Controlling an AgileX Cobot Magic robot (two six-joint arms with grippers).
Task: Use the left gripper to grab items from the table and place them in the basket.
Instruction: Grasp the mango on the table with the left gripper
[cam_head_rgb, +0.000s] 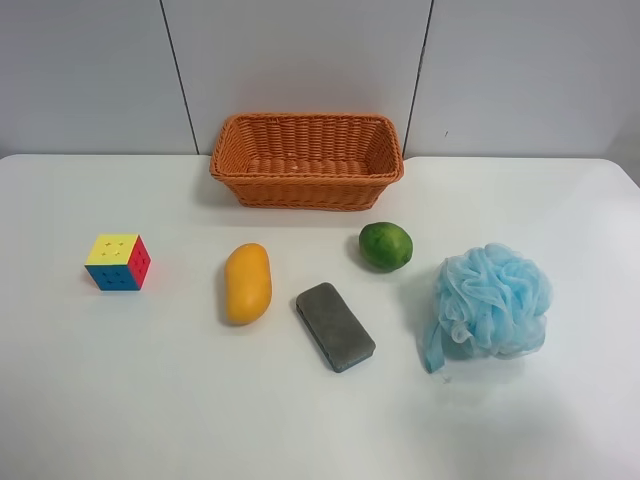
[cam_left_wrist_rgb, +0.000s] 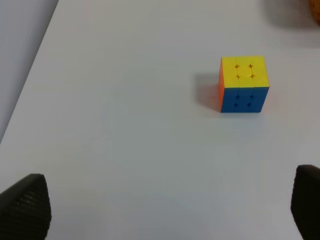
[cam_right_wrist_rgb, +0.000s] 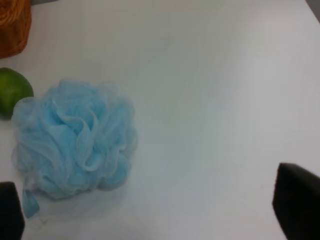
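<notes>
The orange wicker basket (cam_head_rgb: 307, 160) stands empty at the far middle of the white table (cam_head_rgb: 120, 400). In front of it lie a puzzle cube (cam_head_rgb: 118, 262), a yellow-orange mango (cam_head_rgb: 247, 283), a dark grey sponge (cam_head_rgb: 335, 326), a green lime (cam_head_rgb: 386, 245) and a light-blue pouf (cam_head_rgb: 492, 303). No arm shows in the exterior high view. In the left wrist view the left gripper (cam_left_wrist_rgb: 160, 210) is open above bare table, with the cube (cam_left_wrist_rgb: 243, 84) some way beyond it. In the right wrist view the right gripper (cam_right_wrist_rgb: 150, 210) is open near the pouf (cam_right_wrist_rgb: 75, 140), beside the lime (cam_right_wrist_rgb: 12, 90).
A grey panelled wall (cam_head_rgb: 300, 60) rises behind the table. The table's edge (cam_left_wrist_rgb: 30, 85) runs close by in the left wrist view. A basket corner (cam_right_wrist_rgb: 12, 25) shows in the right wrist view.
</notes>
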